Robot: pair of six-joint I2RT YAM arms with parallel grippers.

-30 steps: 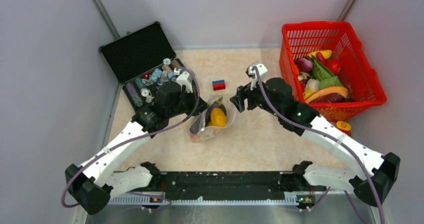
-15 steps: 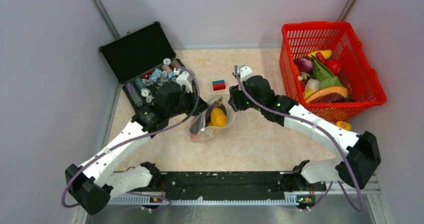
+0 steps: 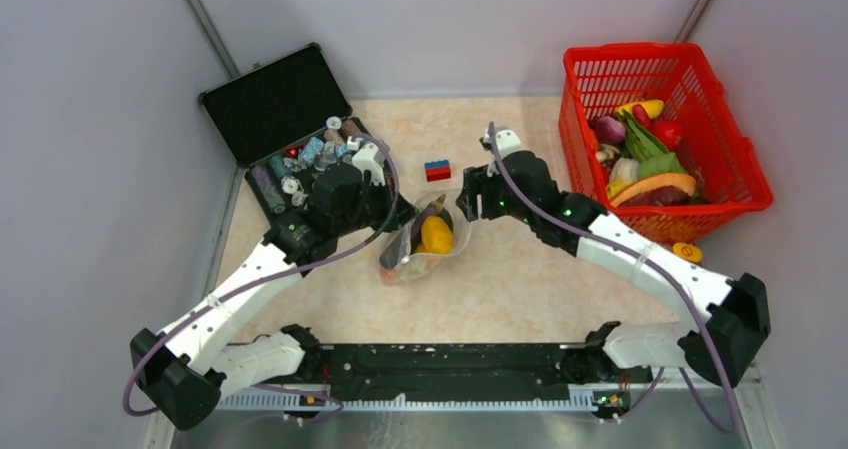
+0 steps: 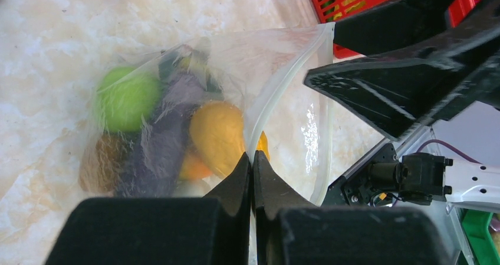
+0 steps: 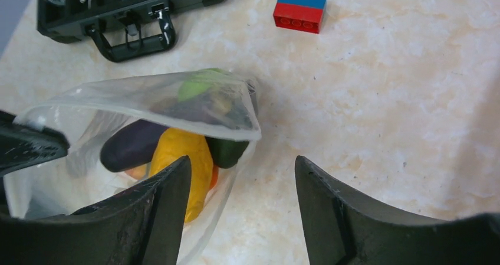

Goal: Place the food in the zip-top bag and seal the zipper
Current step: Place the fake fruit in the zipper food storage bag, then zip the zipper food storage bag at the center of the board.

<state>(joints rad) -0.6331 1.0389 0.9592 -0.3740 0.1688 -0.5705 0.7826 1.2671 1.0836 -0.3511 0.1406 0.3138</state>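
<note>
The clear zip-top bag (image 3: 425, 237) lies mid-table with its mouth open. Inside it are a green round fruit (image 4: 127, 97), a purple eggplant (image 5: 127, 145), a yellow-orange piece (image 5: 183, 159) and a dark green piece (image 5: 229, 151). My left gripper (image 4: 252, 159) is shut on the bag's whitish zipper strip (image 4: 277, 94) at the bag's left side. My right gripper (image 5: 242, 176) is open and empty, just above the bag's right edge, its left finger over the mouth; in the top view the right gripper (image 3: 478, 201) sits right beside the bag.
A red-and-blue toy brick (image 3: 437, 170) lies behind the bag. An open black case (image 3: 290, 129) with small bottles stands at the back left. A red mesh basket (image 3: 660, 129) with more toy food stands at the right, a small orange piece (image 3: 687, 253) in front of it.
My right arm swung left toward the bag, then drew back slightly; its open gripper now hovers at the bag's right edge. The left gripper and bag have not moved.
</note>
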